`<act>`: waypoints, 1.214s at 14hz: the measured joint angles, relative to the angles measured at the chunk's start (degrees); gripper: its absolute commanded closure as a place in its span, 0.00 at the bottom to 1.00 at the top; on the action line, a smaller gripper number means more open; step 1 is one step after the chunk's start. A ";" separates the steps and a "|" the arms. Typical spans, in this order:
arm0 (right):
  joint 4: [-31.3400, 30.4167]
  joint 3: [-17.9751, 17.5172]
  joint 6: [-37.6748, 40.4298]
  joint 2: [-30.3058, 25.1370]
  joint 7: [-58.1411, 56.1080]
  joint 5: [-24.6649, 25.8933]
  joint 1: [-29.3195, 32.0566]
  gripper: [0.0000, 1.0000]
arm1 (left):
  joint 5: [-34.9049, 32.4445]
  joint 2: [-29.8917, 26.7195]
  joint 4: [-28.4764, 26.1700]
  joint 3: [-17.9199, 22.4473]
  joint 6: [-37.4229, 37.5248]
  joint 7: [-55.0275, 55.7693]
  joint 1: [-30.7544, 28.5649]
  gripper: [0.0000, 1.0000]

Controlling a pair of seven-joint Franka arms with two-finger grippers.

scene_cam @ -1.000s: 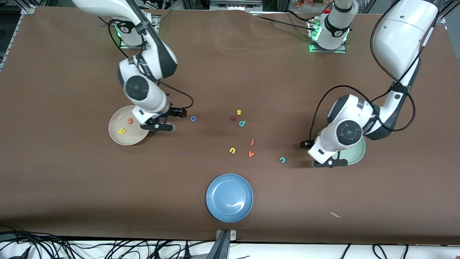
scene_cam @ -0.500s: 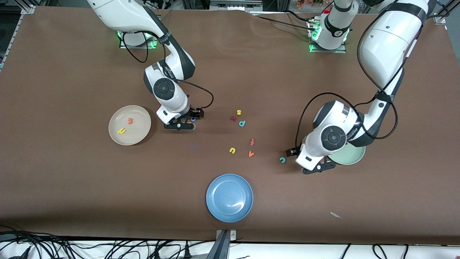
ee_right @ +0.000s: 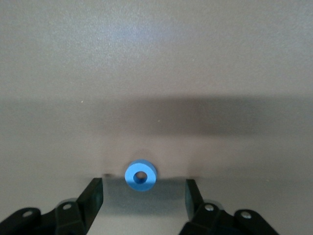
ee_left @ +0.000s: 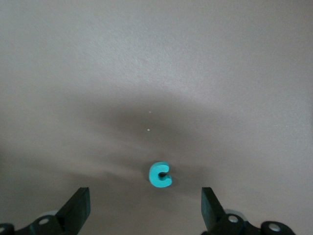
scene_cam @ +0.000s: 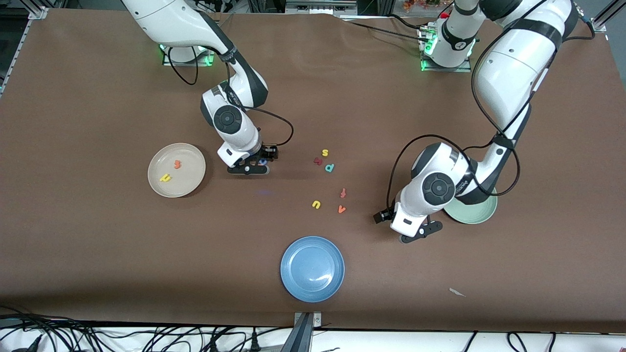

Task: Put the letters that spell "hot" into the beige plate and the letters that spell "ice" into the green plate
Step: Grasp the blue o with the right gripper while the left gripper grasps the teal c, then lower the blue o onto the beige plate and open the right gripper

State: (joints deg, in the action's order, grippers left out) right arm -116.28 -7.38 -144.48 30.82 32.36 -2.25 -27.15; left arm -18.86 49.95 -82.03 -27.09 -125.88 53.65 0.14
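The beige plate (scene_cam: 190, 175) holds the yellow h (scene_cam: 165, 178) and the orange t (scene_cam: 177, 164). My right gripper (scene_cam: 248, 169) hangs low beside the blue o (scene_cam: 263, 162). In the right wrist view the blue o (ee_right: 141, 176) lies flat just off the tips of the open right gripper (ee_right: 143, 192), in line with its gap. My left gripper (scene_cam: 420, 231) is low beside the green plate (scene_cam: 479, 213). It is open (ee_left: 145, 201), and the teal c (ee_left: 160, 175) lies on the table just off its tips. The dark red i (scene_cam: 318, 161) lies mid-table. The e is hidden.
Loose letters lie mid-table: yellow s (scene_cam: 324, 153), teal p (scene_cam: 329, 167), red-orange f (scene_cam: 343, 193), yellow u (scene_cam: 316, 204), orange v (scene_cam: 342, 209). A blue plate (scene_cam: 312, 268) sits nearest the front camera. A white scrap (scene_cam: 457, 292) lies toward the left arm's end.
The right gripper moved from the beige plate's edge to the blue o and narrowed a little. The left gripper moved from the green plate toward the teal c, whose place the hand now covers.
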 measured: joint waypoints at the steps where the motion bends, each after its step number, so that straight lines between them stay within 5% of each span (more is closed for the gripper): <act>1: -0.01 0.00 0.00 0.13 0.00 0.00 -0.08 0.46 | 0.00 0.37 0.04 0.02 -0.33 0.58 0.29 0.00; 7: 0.01 0.16 -0.02 0.14 0.00 0.09 -0.15 0.80 | 0.00 1.50 0.15 1.76 -2.20 2.66 2.71 0.05; 13: 0.08 0.12 0.35 -0.15 0.00 0.09 -0.27 0.81 | 0.00 2.63 0.20 2.60 -3.07 3.73 3.42 0.22; 17: 2.05 3.03 8.60 -4.11 -0.04 0.10 -0.28 0.81 | 0.00 2.82 0.22 3.01 -3.33 4.39 3.67 0.33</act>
State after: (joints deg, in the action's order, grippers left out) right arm -114.23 -4.34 -135.88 26.71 32.32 -2.15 -27.43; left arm -18.86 52.76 -81.81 -24.09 -129.21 58.04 3.81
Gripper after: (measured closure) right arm 0.749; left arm 0.278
